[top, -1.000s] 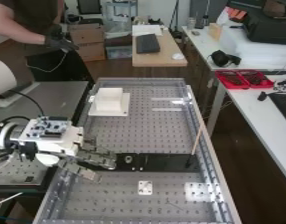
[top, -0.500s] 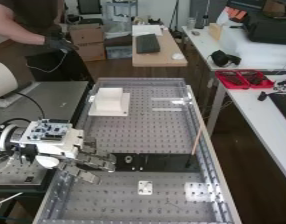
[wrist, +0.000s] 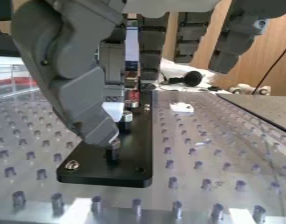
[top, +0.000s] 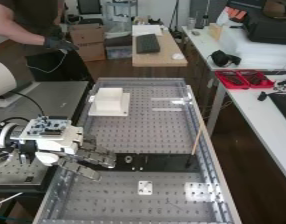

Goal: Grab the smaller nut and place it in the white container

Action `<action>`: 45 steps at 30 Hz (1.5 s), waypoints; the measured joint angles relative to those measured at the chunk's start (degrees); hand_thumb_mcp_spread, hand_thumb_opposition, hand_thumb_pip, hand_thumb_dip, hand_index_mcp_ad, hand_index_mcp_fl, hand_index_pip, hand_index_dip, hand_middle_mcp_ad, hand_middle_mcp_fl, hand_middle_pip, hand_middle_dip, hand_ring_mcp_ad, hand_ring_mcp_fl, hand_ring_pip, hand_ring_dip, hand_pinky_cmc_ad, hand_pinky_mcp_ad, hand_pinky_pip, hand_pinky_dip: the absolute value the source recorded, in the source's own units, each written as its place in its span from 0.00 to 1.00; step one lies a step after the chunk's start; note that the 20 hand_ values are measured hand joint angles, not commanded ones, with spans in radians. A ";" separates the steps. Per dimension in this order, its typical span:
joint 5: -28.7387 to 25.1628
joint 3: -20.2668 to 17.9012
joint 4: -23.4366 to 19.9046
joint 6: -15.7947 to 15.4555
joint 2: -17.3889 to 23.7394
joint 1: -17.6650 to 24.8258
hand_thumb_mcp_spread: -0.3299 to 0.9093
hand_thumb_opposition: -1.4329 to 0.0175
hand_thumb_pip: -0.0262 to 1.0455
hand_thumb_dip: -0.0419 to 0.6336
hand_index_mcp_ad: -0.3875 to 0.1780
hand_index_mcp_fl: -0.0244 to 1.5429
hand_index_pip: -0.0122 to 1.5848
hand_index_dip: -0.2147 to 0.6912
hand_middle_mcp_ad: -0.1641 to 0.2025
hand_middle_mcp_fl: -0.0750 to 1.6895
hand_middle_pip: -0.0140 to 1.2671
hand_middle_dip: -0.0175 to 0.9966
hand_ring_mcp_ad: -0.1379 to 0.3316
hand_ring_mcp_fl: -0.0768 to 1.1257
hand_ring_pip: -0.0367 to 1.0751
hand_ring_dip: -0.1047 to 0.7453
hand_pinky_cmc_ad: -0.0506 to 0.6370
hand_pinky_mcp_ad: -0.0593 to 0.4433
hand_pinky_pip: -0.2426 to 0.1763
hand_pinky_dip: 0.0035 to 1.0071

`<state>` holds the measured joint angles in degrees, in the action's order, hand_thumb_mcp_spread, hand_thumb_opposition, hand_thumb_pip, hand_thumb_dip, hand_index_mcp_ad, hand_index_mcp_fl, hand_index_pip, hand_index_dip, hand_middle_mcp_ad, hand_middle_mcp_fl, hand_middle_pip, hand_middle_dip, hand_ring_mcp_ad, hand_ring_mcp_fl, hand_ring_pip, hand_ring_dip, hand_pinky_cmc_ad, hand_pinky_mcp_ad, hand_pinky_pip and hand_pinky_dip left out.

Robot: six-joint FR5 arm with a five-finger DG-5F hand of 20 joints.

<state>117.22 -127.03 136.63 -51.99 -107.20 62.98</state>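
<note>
Just beside the hand (top: pixel 97 157), fingers apart, a nut (wrist: pixel 115 144), perhaps the smaller, stands over the black plate (wrist: pixel 97 174); the grasp seems next: pinch, lift clear, then carry to the white container (top: pixel 109 100) beyond the hand.

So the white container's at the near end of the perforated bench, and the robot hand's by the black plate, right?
No, the high view shows the white container at the far end of the bench; the robot hand is by the black plate.
</note>
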 joint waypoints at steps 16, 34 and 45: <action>-0.48 0.11 0.19 -0.15 -0.64 -0.32 0.62 0.35 0.68 0.48 0.42 0.12 0.87 0.62 0.51 0.16 0.11 0.27 0.51 0.07 0.13 0.27 0.54 0.64 0.63 0.14; -0.69 0.15 0.02 0.44 -1.40 -0.28 0.62 0.35 0.67 0.48 0.42 0.11 0.87 0.60 0.52 0.16 0.11 0.27 0.51 0.07 0.13 0.27 0.54 0.64 0.63 0.14; -0.90 0.31 0.01 0.46 -1.69 -0.22 0.62 0.35 0.67 0.48 0.42 0.15 0.87 0.60 0.52 0.16 0.11 0.27 0.51 0.07 0.13 0.27 0.53 0.64 0.63 0.14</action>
<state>116.32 -126.72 136.64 -51.53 -108.88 62.76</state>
